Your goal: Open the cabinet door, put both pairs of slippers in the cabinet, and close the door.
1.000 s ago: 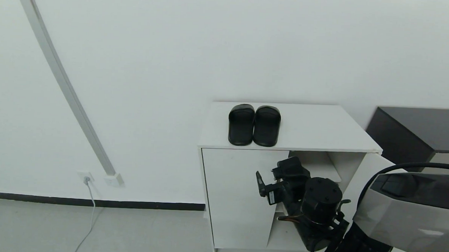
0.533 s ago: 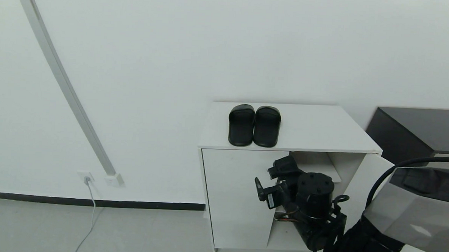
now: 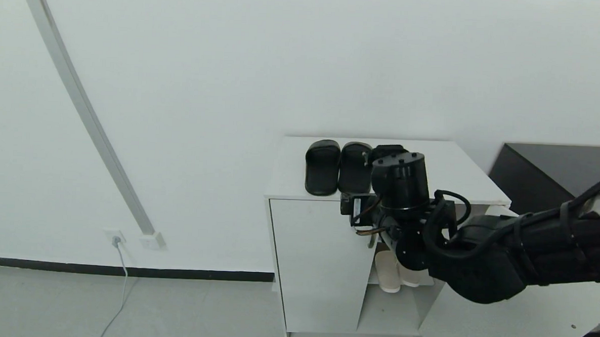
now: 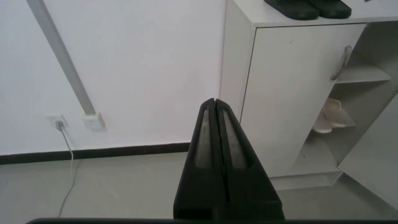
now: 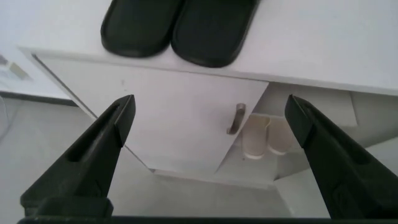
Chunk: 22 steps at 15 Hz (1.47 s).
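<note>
Slippers of two colours are in sight. The black pair (image 3: 330,170) sits side by side on top of the white cabinet (image 3: 456,175), near its front edge and toward its left half, the two touching along their inner sides. The white pair (image 3: 389,276) lies on a shelf inside the cabinet's right half, ends pointing outward.

The cabinet's right door (image 3: 480,328) is swung wide open, while the left door (image 3: 321,265) is closed flat. A slim handle (image 5: 236,118) runs upright along the closed door's inner edge, just beside the opening where the white pair shows.

The right gripper (image 5: 210,99) is held at about the height of the cabinet top, just in front of its edge and close to the right-hand black slipper, which the arm partly covers in the head view. Its fingers (image 5: 118,124) are spread far apart with nothing between them — its wrist view looks down past them at the near ends of the black pair, the closed door and the white pair below.

The left gripper (image 4: 216,109) is low and well back from the cabinet, facing its front from the left. Its fingers are pressed flat together, gripping nothing.

A grey strip (image 3: 80,103) slants down the wall to a socket (image 3: 116,239) with a cord plugged in, and a dark table (image 3: 558,174) stands to the cabinet's right.
</note>
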### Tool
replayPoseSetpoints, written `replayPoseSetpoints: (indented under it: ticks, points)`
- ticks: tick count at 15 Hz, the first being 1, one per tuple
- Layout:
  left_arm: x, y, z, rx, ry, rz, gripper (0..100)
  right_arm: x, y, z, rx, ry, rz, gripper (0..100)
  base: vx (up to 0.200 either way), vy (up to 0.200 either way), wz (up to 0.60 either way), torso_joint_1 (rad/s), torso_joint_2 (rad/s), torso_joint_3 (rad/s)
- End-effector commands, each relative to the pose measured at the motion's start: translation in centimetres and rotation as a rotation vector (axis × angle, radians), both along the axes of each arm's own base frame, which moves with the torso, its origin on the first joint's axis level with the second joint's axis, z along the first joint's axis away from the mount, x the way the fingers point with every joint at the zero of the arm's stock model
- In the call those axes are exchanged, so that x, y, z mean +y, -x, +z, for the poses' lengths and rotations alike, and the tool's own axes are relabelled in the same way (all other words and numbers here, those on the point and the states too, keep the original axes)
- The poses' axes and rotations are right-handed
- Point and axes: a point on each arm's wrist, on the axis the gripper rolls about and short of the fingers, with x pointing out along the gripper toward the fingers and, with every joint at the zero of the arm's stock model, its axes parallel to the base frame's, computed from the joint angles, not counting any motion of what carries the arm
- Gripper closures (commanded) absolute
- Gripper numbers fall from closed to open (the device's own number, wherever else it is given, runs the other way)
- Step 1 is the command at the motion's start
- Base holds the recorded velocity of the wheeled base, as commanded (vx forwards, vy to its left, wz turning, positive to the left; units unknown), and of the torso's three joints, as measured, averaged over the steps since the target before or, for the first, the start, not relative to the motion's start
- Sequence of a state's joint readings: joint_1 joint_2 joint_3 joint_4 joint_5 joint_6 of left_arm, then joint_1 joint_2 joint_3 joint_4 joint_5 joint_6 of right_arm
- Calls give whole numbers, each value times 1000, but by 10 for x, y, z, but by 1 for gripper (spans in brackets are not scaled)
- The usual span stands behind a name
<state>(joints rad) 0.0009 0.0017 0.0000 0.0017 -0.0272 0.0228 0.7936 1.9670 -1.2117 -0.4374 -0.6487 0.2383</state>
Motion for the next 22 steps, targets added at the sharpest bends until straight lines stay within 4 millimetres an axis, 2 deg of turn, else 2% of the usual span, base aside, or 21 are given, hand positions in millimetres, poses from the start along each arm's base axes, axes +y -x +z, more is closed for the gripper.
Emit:
replayPoseSetpoints:
  ticks: [1,6,17,22]
  points:
    - [0,0,0,0,1,0,100,11,-2,21,-11,-57,-23,0,0,0,0,0,0,0]
    - [0,0,0,0,1,0,100,26,-15,3,-2,-33,-54,0,0,0,0,0,0,0]
    - [0,0,0,0,0,0,100,38,-37,-18,7,-25,-73,0,200,0,0,2,1,2]
    - [0,0,0,0,1,0,100,43,-55,-29,7,-29,-99,0,0,0,0,0,0,0]
